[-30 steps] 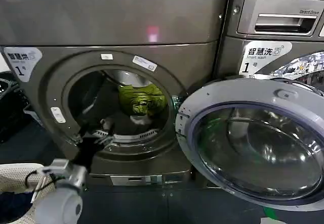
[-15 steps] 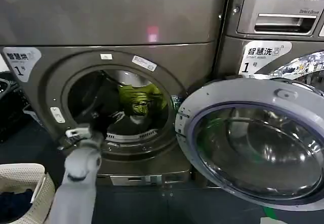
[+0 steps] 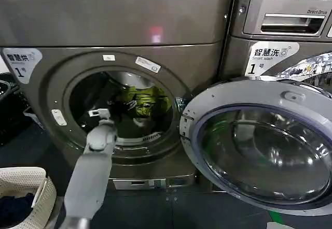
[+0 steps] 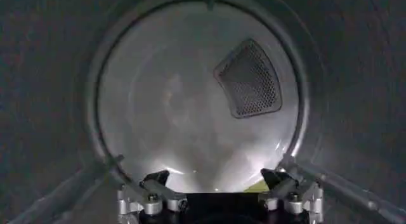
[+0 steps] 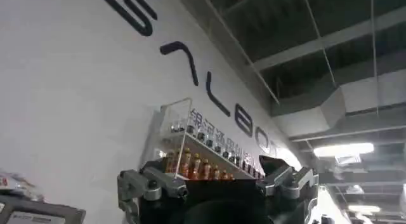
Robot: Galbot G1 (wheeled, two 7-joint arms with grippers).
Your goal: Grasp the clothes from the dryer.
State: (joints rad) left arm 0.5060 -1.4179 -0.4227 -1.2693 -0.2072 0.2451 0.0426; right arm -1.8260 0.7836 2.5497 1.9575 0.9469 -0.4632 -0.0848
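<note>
Left of centre in the head view, your left pincer sits inside the round porthole of the big bronze-grey front-loading dryer. Its wrist camera shows that pincer spread wide, nothing between the fingers, facing the pale drum back. The olive yellow-green clothes lie deeper in the drum, just right of it. Your right pincer is spread too, aimed at a white wall.
</note>
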